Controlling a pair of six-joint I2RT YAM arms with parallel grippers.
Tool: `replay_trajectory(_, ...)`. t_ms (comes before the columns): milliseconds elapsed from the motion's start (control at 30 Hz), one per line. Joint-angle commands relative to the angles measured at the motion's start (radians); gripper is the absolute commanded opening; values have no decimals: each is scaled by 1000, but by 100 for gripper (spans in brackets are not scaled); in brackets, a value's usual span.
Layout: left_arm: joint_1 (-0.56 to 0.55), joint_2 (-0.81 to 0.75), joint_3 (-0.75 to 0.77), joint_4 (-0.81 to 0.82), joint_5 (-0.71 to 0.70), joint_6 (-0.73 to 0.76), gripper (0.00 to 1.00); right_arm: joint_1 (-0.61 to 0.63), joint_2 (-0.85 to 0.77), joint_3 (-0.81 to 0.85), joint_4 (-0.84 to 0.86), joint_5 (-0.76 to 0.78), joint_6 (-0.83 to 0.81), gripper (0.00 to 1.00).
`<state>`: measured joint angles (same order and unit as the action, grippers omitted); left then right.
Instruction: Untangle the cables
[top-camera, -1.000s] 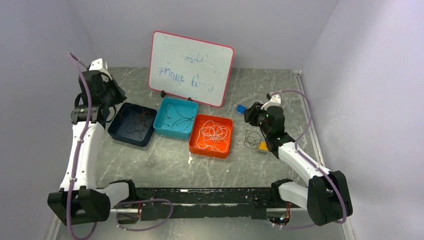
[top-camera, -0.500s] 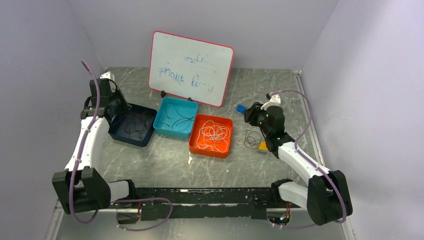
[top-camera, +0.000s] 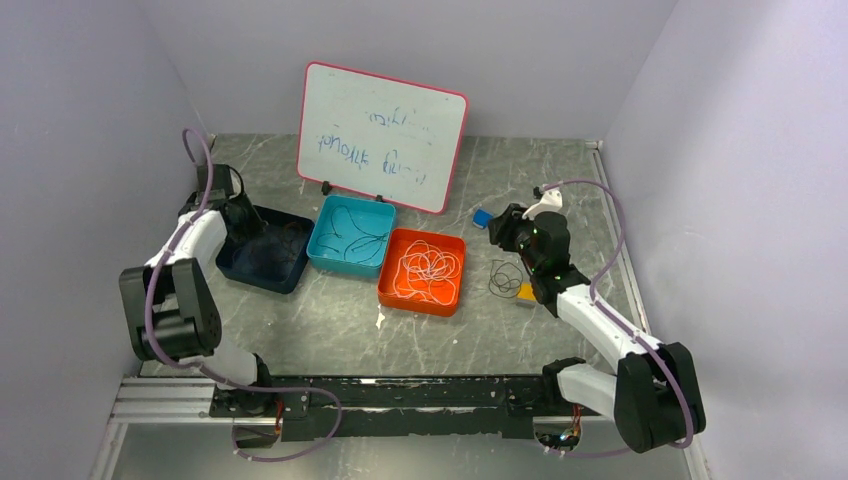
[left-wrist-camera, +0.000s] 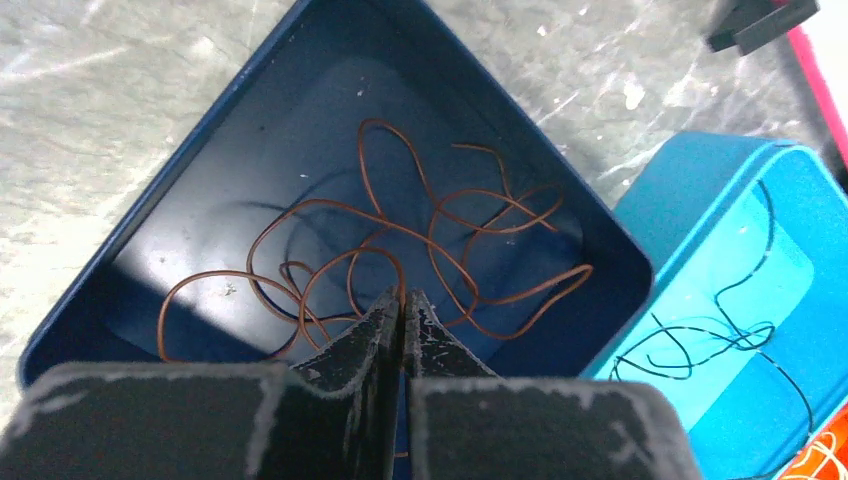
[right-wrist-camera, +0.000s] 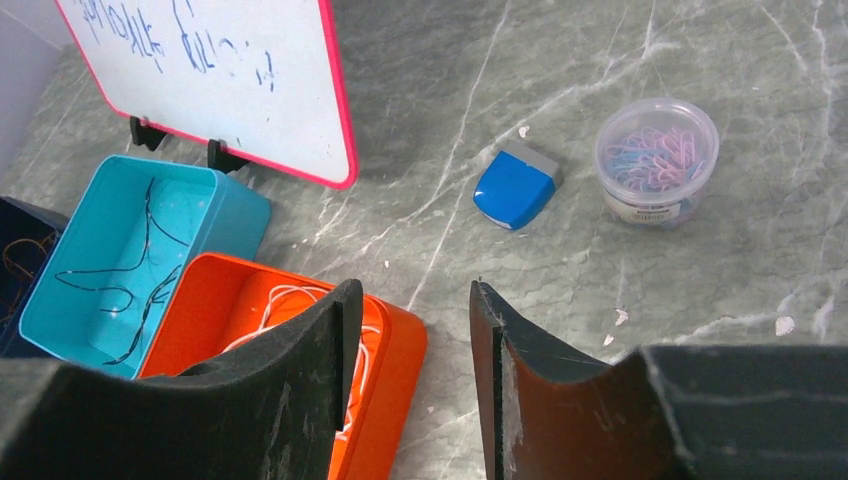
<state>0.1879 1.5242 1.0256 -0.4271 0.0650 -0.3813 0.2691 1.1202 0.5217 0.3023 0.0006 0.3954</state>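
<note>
- Folding the left arm down and back over the last second: swinging the elbow toward the far side of the desk and sinking the wrist from high above to low over the navy tray at the left end of the row.
- Keeping the right arm parked as before at the right side of the desk, just right of the orange tray.
- Holding the left end effector pressed together, tips hanging over the far part of the navy tray, with a brown cable pinched between them in the wrist view.
- Holding the right end effector apart and empty, looking down past the right edge of the orange tray.
- Leaving each colour in its own tray: brown cable lying in loose loops in the navy tray, black cable in the teal tray in the middle, white cable piled in the orange tray.
- Leaving one small dark loop on the bare desk, right of the orange tray and just beside the right arm.
- Reading the lowering as a drop into the navy tray finishing; judging the sorting mostly done, with the loose dark loop likely remaining.
</note>
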Motion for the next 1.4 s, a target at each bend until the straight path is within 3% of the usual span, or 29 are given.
replay_trajectory(0, 13, 65, 25, 42, 57, -17, 9, -5, -28, -1, 13, 25, -17, 48)
replay_trajectory(167, 13, 112, 46, 27, 59, -6, 12, -4, -49, -5, 0, 35, -22, 48)
replay_trajectory(267, 12, 101, 53, 16, 40, 1, 27, -5, -59, -1, -13, 45, -21, 48)
replay_trajectory(467, 12, 47, 81, -15, -18, 4, 47, -4, -63, 17, -31, 51, -8, 48)
replay_trajectory(633, 12, -7, 93, -34, -49, 58, 57, -5, -48, 59, -103, 95, 16, 49)
replay_trajectory(1000, 1, -95, 76, -41, -63, 84, 61, -13, -8, 124, -296, 245, 75, 50)
replay_trajectory(1367, -186, -168, 88, -11, -166, 67, 60, -67, 173, 219, -502, 157, 45, 48)
